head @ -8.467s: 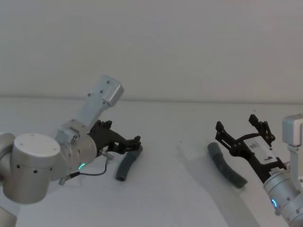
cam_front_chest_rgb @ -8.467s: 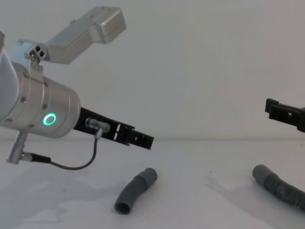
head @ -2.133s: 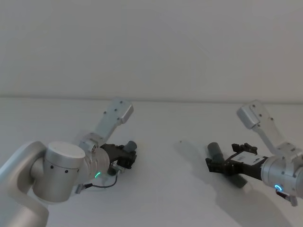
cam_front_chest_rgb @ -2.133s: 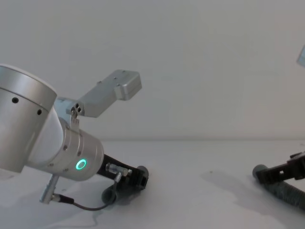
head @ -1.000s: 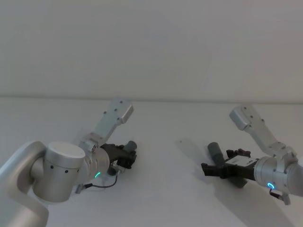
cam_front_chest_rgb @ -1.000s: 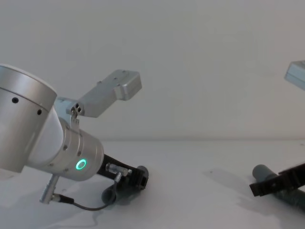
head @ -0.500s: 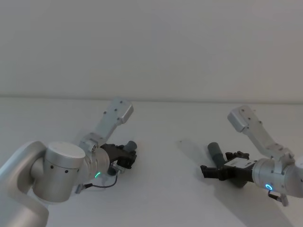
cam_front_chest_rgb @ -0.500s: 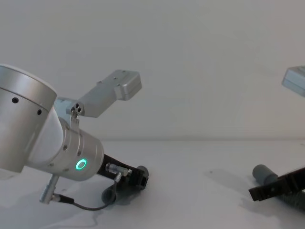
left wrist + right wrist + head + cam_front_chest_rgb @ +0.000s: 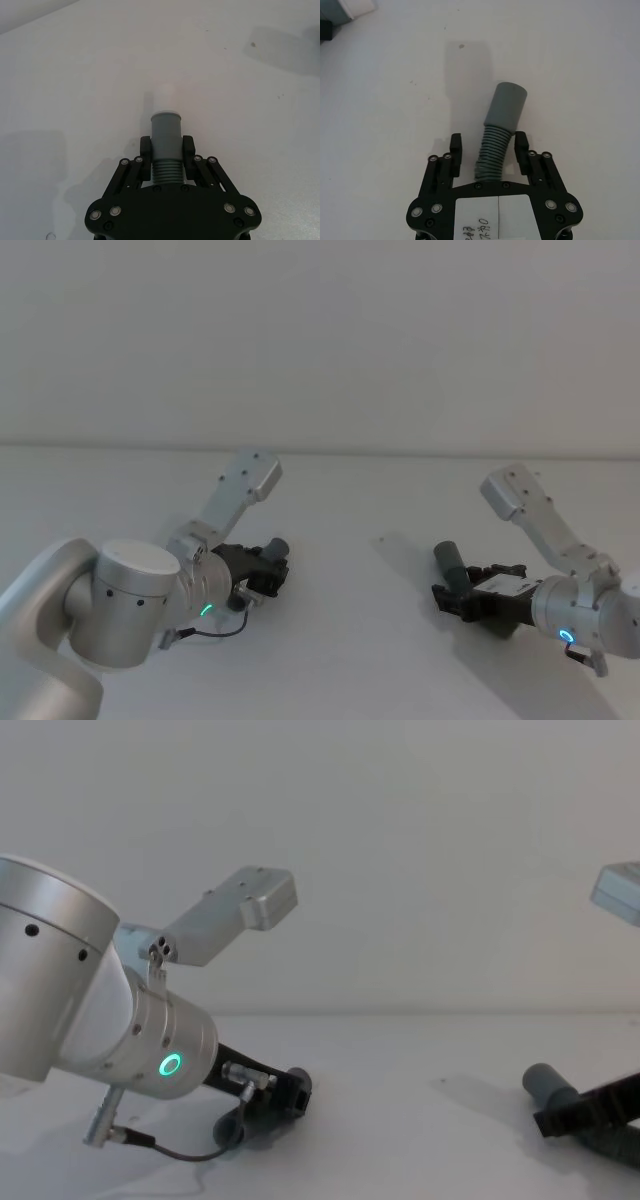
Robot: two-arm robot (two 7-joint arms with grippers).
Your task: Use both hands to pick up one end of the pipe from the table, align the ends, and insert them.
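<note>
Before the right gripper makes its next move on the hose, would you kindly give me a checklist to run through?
1. Left gripper shut on the short tube: ok, its fingers press both sides.
2. White tip free ahead of the left gripper: ok.
3. Right gripper straddles the ribbed hose: ok.
4. Right gripper shut on the ribbed hose: not ok, jaws open.
5. Cuff clear beyond the right gripper: ok.
6. Ends aligned: not ok, the two pieces are far apart on the table.
</note>
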